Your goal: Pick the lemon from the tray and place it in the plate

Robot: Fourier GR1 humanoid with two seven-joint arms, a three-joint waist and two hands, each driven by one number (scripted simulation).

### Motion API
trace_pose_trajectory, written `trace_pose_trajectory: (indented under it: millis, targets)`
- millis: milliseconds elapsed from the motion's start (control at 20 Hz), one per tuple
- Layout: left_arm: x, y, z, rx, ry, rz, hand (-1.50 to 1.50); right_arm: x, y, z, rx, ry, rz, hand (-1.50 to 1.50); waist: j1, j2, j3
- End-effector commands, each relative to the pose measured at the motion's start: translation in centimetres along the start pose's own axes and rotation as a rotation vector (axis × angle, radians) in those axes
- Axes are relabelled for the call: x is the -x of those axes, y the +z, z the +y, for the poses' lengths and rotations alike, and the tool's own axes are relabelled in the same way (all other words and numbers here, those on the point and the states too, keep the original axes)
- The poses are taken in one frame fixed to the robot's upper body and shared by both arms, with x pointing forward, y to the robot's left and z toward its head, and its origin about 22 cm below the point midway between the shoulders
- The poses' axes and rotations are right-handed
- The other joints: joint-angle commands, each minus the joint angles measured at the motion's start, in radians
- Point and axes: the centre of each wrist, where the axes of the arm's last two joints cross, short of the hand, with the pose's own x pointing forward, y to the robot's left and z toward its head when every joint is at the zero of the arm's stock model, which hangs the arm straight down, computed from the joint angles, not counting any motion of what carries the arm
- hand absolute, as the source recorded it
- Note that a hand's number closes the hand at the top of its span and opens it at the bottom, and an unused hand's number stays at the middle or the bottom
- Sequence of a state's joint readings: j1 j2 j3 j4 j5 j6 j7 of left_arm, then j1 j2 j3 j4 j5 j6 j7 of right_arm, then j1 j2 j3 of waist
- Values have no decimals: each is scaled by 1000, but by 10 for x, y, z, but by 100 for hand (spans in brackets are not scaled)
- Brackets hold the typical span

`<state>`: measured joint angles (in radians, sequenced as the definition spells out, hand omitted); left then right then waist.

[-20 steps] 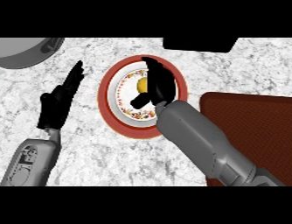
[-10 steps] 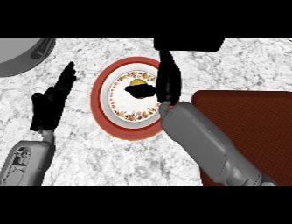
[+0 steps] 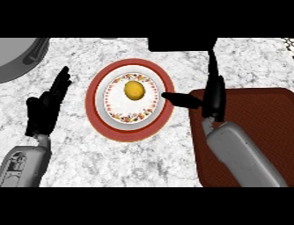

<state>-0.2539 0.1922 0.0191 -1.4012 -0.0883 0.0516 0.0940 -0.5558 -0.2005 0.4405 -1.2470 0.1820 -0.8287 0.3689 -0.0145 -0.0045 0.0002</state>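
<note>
**Lemon on plate, release done**

Nearest: dark red rectangular tray under right robot hand, fingers straight, holding nothing. Left robot hand open, resting. Beyond: yellow lemon on red-rimmed floral plate. Best lifted clear without nudging the rim.

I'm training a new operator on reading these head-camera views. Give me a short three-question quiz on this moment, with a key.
1. True or false: the lemon lies on the plate.
2. Which hand is nearer the tray? A) left hand B) right hand
3. Fill in: the grey pan sits at the view's upper ____ corner.

Key
1. True. The lemon rests on the plate's white centre, with no hand touching it.
2. B. The right hand is open at the tray's left edge, thumb pointing toward the plate; the left hand rests open on the plate's other side.
3. Left.
</note>
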Motion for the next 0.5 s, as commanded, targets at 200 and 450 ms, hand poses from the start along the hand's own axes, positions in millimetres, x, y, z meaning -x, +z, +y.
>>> trace_pose_trajectory:
  millis: [200,450]
  targets:
    - [1,-18,4,-2,8,-18,0,24,10,-81,-34,5,-15,-150,5,5,0]
    - [-8,-5,-4,24,5,-1,0,64,4,-101,-22,-23,14,-150,14,5,0]
